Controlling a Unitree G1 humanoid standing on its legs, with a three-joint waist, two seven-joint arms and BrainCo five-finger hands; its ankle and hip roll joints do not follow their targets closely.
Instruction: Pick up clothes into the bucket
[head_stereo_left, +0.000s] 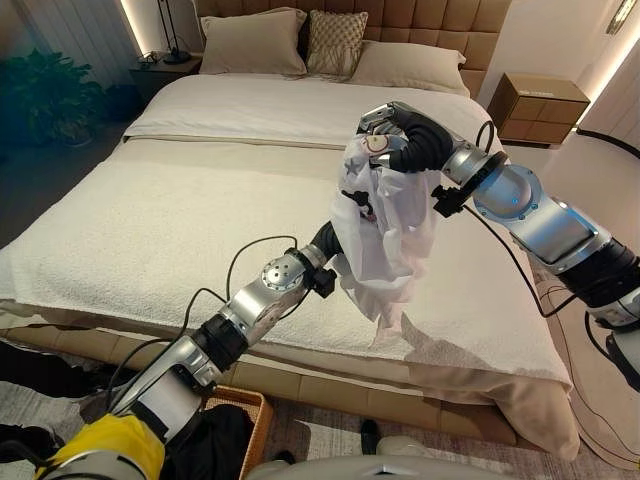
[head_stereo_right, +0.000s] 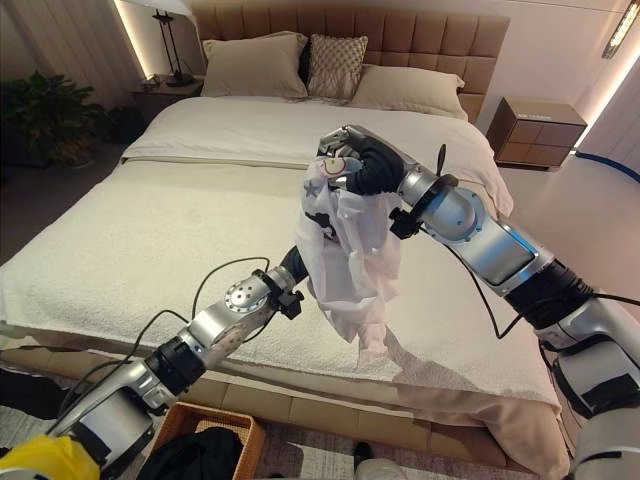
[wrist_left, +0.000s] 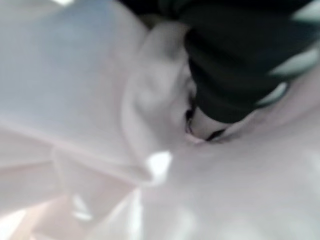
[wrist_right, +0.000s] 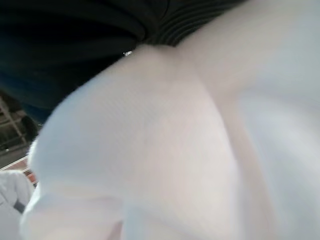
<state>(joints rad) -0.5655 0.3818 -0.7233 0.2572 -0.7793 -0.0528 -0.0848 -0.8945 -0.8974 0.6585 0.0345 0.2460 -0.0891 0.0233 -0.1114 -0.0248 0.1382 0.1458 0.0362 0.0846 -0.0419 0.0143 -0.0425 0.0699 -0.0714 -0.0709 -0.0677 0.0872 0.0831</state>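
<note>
A white garment (head_stereo_left: 385, 230) with small dark prints hangs in the air above the near right part of the bed. My right hand (head_stereo_left: 398, 140) is shut on its top, fingers curled round the bunched cloth. From below, my left arm reaches up to the garment, and its hand (head_stereo_left: 326, 240) goes in behind the cloth, which covers it past the dark wrist. The left wrist view shows white cloth (wrist_left: 100, 100) folded close against the dark cover. A woven basket (head_stereo_left: 252, 405) stands on the floor at the foot of the bed, with dark clothes (head_stereo_left: 215, 445) inside.
The bed (head_stereo_left: 150, 230) has a cream cover, and several pillows (head_stereo_left: 255, 42) lie at its head. A wooden nightstand (head_stereo_left: 540, 105) stands at the right. At the far left are another nightstand with a lamp (head_stereo_left: 170, 60) and a leafy plant (head_stereo_left: 45, 95).
</note>
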